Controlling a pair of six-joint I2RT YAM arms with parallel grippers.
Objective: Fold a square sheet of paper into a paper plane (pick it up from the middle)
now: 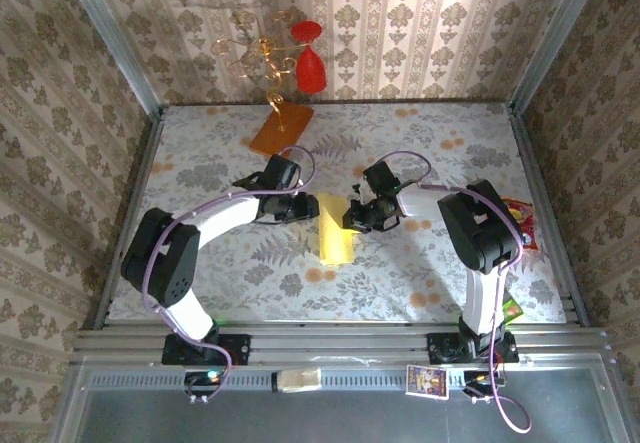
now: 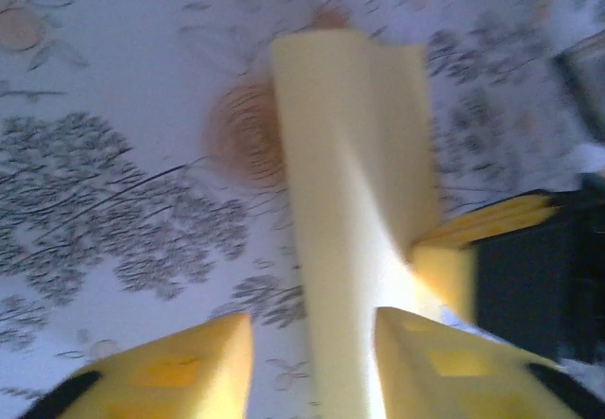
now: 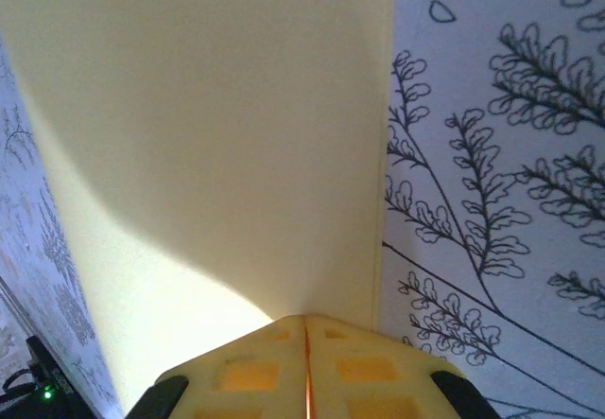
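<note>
Paper [image 3: 208,135] in right gripper [image 3: 305,324]

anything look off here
The square sheet of paper at mid-table bulges like a loose roll instead of a flat crease, pinched by the right tool. A colourful packet lies at the right edge of the table.

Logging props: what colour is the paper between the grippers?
The sheet of paper is plain pale yellow, clearest in the right wrist view.

No text, number or brand legible. Card [image 1: 425,379] on near rail [image 1: 340,348]: coloured print, too small to read. Packet [image 1: 522,225] at right table [image 1: 400,293] edge: red-yellow print, illegible. Green packet [image 1: 512,311] nearer: likewise. Sheet [image 3: 189,107]: plain pale yellow.
</note>
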